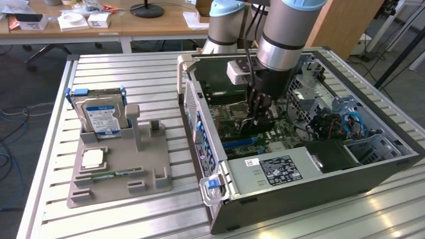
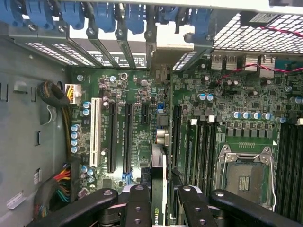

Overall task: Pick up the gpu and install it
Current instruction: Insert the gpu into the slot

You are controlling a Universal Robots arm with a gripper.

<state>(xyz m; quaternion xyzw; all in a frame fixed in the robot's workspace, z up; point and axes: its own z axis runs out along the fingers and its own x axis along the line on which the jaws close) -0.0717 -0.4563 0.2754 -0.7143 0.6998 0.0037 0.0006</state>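
While the gripper (image 1: 261,110) is reaching down into the open computer case (image 1: 312,191), its two black fingers (image 2: 138,208) are closing narrowly on the gpu (image 2: 159,189), one finger on each flat face of the thin card. In the wrist view the gpu is standing edge-on between the fingers, with a green strip and a small logo showing along its edge. The card is running out past the fingertips towards the slotted rear wall of the case, where a row of blue latches (image 2: 80,14) is lining the edge.

Below the card the green motherboard (image 2: 227,94) is lying flat on the case floor. The gpu is hanging over the row of long black expansion slots (image 2: 128,137), between them and the open processor socket (image 2: 246,175). Whether its lower edge is touching a slot I cannot tell.

In the exterior view the arm is coming down from above at the middle of the case, and the fingers are ending just over the board. Towards the exterior view's left, well apart from the case, a grey holder (image 1: 153,174) is sitting on the ribbed metal table (image 1: 133,69), carrying an upright silver hard drive (image 1: 101,117) and a narrow green memory stick (image 1: 113,175).
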